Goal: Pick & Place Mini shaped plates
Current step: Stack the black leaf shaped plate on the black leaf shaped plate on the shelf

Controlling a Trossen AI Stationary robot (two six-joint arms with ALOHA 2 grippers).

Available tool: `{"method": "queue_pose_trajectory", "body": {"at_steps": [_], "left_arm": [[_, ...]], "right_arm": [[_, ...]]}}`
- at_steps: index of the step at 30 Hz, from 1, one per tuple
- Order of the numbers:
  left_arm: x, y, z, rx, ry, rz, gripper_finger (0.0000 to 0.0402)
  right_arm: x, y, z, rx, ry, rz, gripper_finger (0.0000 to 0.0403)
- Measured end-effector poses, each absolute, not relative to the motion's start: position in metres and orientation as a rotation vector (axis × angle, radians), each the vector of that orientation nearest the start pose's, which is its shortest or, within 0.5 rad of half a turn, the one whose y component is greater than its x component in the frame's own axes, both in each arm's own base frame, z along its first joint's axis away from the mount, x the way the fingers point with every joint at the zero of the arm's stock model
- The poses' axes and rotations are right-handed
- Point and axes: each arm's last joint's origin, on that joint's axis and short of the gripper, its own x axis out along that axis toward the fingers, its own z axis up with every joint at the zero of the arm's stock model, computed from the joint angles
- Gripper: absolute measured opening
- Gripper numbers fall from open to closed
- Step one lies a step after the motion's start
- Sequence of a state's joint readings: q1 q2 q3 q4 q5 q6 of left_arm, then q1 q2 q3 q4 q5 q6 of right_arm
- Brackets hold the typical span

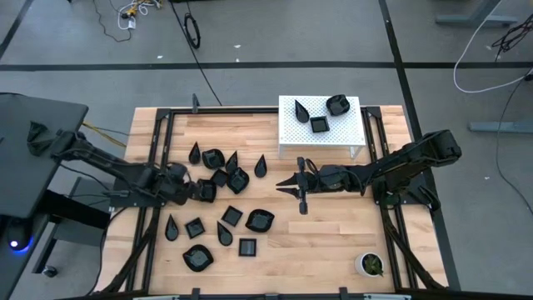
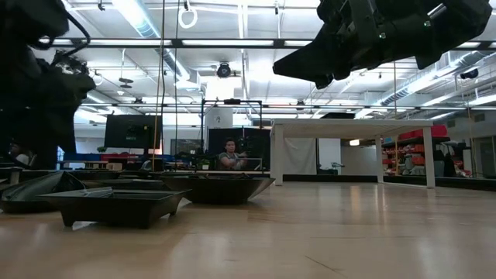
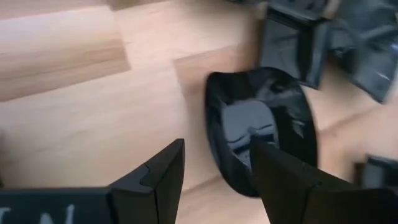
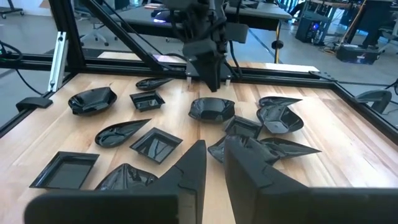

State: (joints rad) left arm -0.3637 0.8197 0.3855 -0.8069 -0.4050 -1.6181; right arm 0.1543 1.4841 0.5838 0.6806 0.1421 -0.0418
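One oval plate (image 3: 261,124) lies under left end effector (image 3: 214,171)

floor (image 1: 275,33): grey, dark seam lines, loose cables | desk (image 1: 333,237): light wood planks in a black frame | ceiling (image 2: 256,23): long strip lights, exposed beams | far room: monitors, shelving (image 2: 411,155), seated person (image 2: 229,155)

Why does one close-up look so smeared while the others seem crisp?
Left wrist view: the oval dish and the table's wood look streaked and soft, ceiling light glaring off the glossy black. Right wrist view: dishes sharp. Low view: arms are dark silhouettes against bright ceiling lamps.
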Motion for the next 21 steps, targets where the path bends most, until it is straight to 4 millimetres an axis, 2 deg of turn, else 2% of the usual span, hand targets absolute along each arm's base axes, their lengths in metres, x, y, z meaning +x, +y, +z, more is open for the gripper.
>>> {"method": "queue_pose_trajectory", "body": {"at_steps": [8,21], "left_arm": [[0.131,-0.03,0.148,-0.962,0.818,0.919,0.0173],[0.138,-0.028,0.138,-0.94,0.893,0.952,0.0062]], "right_arm": [[0.288,0.041,0.19,-0.075,0.221,0.017,0.0059],[0.287,0.041,0.189,-0.072,0.234,0.017,0.0059]]}}
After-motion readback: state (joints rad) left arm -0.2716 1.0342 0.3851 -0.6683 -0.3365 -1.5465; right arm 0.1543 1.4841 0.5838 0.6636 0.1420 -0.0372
